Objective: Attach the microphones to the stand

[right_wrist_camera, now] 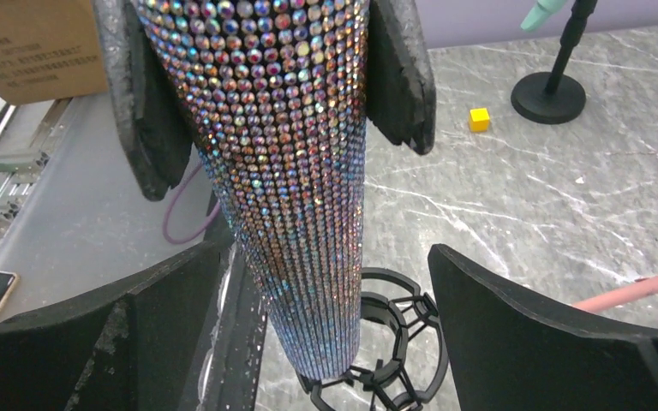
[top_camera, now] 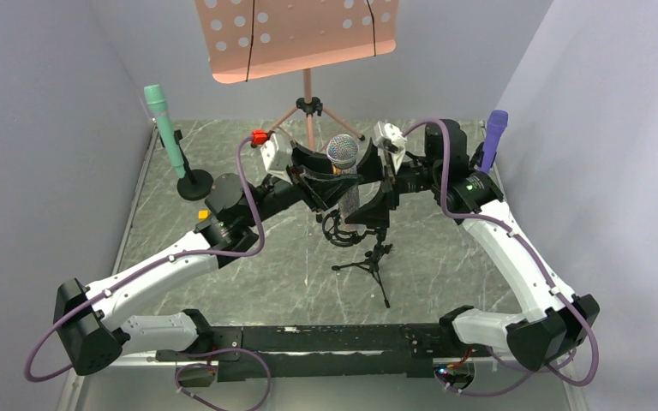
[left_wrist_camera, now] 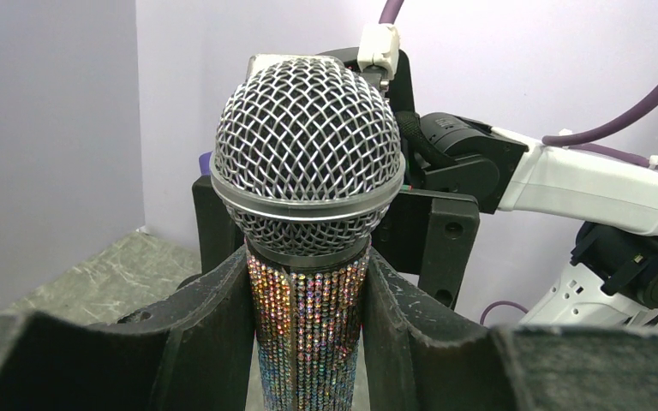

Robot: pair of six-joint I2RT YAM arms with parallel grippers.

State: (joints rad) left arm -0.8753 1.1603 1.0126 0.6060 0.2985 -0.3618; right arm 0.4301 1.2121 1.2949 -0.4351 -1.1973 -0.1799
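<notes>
Mid-table [top_camera: 428, 274], the silver mic [left_wrist_camera: 308, 163] is upright, mesh head on top. The left tool [left_wrist_camera: 307, 274] is clamped on its glittery body just below the head, w/ pads tight on both sides. The right tool [right_wrist_camera: 326, 253] is spread wide, its fingers flanking the body lower down w/ clear gaps, not touching. The mic's tail end is right at the black ring mount [right_wrist_camera: 394, 342] on the small tripod [top_camera: 368, 261]; can't tell if it's inside or just above. Far left, the green mic [top_camera: 164, 128] leans in a round-base stand [top_camera: 194, 184]. Far right, the purple mic [top_camera: 494, 137] pokes up behind the R arm. A yellow cube [right_wrist_camera: 479, 119] lies near the round base.
</notes>
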